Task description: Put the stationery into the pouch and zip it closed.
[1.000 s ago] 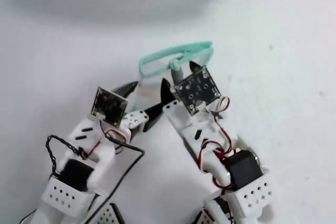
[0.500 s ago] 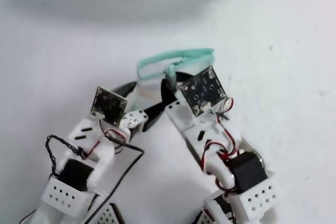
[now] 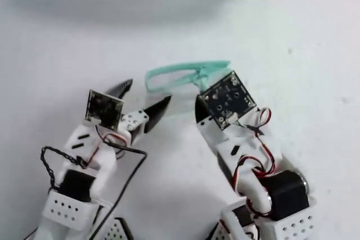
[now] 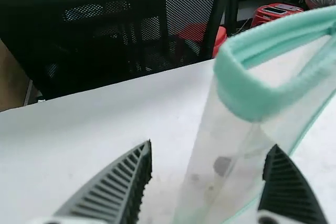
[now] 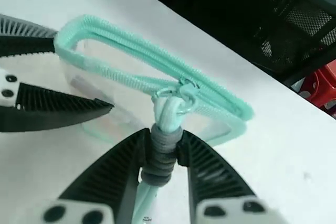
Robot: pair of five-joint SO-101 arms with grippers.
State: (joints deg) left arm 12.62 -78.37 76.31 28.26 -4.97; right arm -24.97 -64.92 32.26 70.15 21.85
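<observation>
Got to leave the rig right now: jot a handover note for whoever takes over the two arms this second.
Left gripper: open, fingers either side of the pouch's end, gripping nothing.
Right gripper: shut on the zip pull.
Pouch: on the table, slider about midway, mouth gaping on the left gripper's side.
Done: zip part closed. Only faint shapes show through the clear wall, so I can't confirm the stationery is in.
Left: probably hold the pouch end with the left gripper, then draw the pull across to finish the zip.
</observation>
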